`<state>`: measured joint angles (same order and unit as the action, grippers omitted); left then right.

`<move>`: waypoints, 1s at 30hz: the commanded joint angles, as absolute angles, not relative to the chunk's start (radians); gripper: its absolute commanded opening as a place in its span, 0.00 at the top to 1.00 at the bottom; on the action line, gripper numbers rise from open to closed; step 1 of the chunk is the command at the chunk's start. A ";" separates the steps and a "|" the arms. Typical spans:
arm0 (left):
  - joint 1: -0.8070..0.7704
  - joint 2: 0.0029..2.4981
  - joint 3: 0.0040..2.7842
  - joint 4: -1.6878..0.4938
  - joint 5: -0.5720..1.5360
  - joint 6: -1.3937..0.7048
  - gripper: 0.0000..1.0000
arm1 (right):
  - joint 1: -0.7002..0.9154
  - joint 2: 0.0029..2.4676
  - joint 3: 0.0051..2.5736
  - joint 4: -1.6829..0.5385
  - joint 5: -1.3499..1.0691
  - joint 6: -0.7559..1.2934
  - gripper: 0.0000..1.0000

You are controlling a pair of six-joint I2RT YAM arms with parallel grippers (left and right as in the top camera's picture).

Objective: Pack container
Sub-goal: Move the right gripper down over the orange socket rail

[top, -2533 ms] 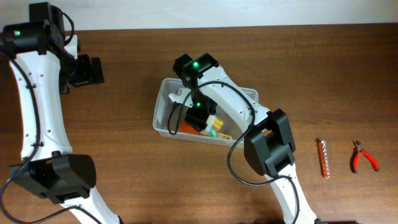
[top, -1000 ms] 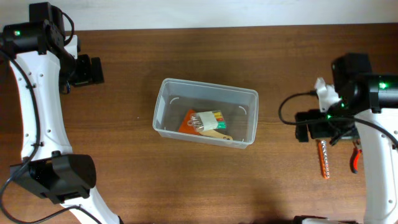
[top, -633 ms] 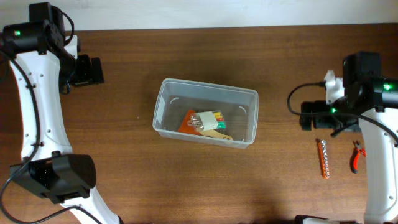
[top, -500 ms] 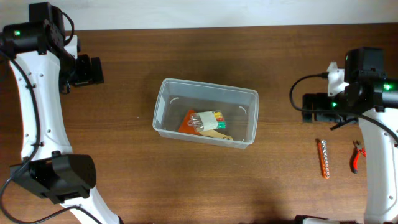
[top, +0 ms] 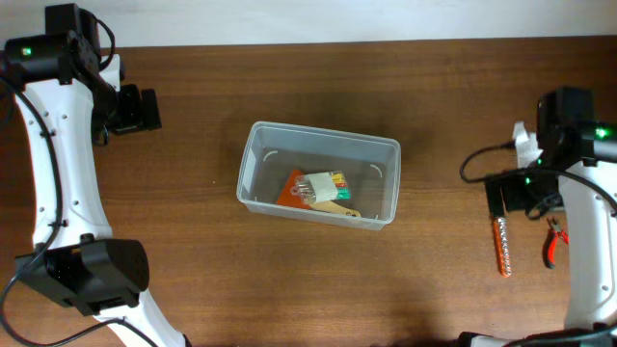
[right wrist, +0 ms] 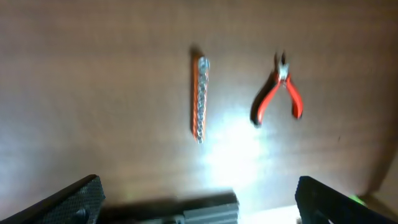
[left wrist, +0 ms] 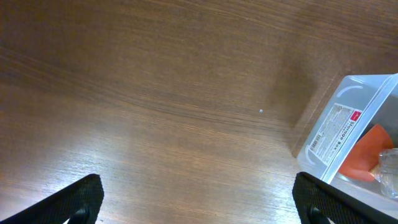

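Overhead, right gripper (top: 502, 197) nearer orange strip (top: 501, 247), perhaps drill bits, jaws wide, left gripper (top: 138, 109) wide

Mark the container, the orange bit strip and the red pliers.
container (top: 328, 152), overhead view, bare floor.
orange bit strip (right wrist: 199, 99), right wrist view, mid-length.
red pliers (right wrist: 283, 79), right wrist view, pivot.

The overhead view is bright, even and sharp. Soft shadows lie on the table (top: 193, 241), and the container (top: 323, 135) shows faint highlights on its clear walls. The left wrist view has a pale sheen over the wood. The right wrist view is blurred, perhaps by motion, with 1 white glare patch below the pliers (right wrist: 283, 78).
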<state>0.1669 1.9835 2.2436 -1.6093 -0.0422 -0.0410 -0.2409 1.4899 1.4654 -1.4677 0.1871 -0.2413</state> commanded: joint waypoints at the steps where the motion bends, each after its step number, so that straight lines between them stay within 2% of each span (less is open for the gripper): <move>1: 0.173 1.979 2.253 -1.610 -0.049 -0.029 0.01 | -0.301 1.495 1.410 -1.468 0.210 -0.300 0.01; 5: 0.173 1.979 2.253 -1.610 -0.049 -0.029 0.01 | -0.374 1.495 1.339 -1.424 0.208 -0.299 0.01; 12: 0.173 1.979 2.253 -1.610 -0.049 -0.029 0.01 | -0.441 1.495 1.258 -1.261 0.054 -0.344 0.01; 25: 0.173 1.979 2.253 -1.610 -0.049 -0.029 0.01 | -0.467 1.496 0.981 -0.982 0.064 -0.415 0.01; 30: 0.173 1.979 2.253 -1.610 -0.049 -0.029 0.01 | -0.516 1.499 0.956 -0.949 0.064 -0.411 0.01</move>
<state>0.1669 1.9835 2.2436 -1.6089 -0.0422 -0.0410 -0.4828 1.4937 0.9615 -0.9596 0.0685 -0.4042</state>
